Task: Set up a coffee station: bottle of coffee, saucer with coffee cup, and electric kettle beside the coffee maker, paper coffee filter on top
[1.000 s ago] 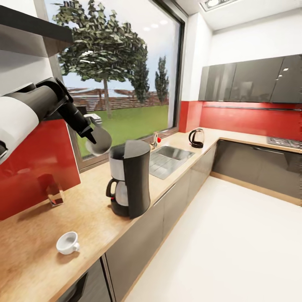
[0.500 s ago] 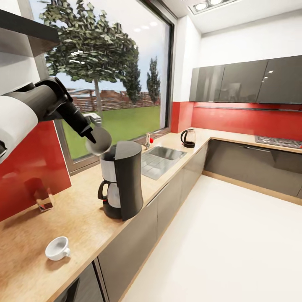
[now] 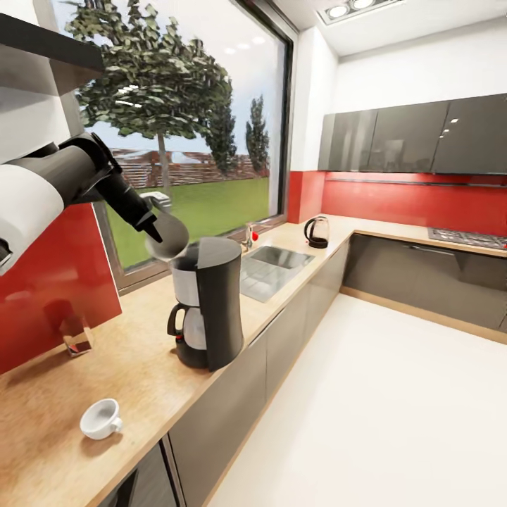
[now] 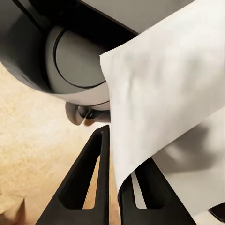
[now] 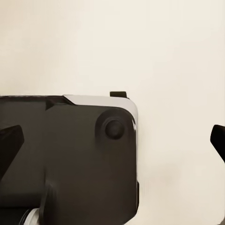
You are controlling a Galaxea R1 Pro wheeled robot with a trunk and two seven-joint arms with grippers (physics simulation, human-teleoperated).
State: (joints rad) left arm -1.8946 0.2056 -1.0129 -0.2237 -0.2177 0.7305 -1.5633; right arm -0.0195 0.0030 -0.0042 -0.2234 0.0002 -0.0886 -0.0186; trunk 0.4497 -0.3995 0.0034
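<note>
The black coffee maker (image 3: 208, 310) stands on the wooden countertop (image 3: 141, 359) with its glass carafe facing left. My left gripper (image 3: 156, 229) is shut on a white paper coffee filter (image 3: 167, 239) and holds it just above the machine's left rear edge. In the left wrist view the black fingers (image 4: 89, 187) pinch the paper filter (image 4: 159, 103) over the maker's rounded top (image 4: 77, 61). A white coffee cup (image 3: 101, 419) lies tipped on the counter near the front edge. The dark electric kettle (image 3: 316, 232) stands far along the counter, past the sink. My right gripper (image 5: 115, 140) is open, hanging over the floor.
A small glass jar (image 3: 76, 338) stands against the red backsplash, left of the coffee maker. A steel sink (image 3: 271, 267) with a tap lies between maker and kettle. A dark shelf (image 3: 42, 49) hangs overhead at left. The robot's dark base (image 5: 65, 154) sits under the right gripper.
The head view panned a little, shifting the whole scene left. The left gripper with the filter has edged slightly closer to the coffee maker's top. The cup and kettle have not moved.
</note>
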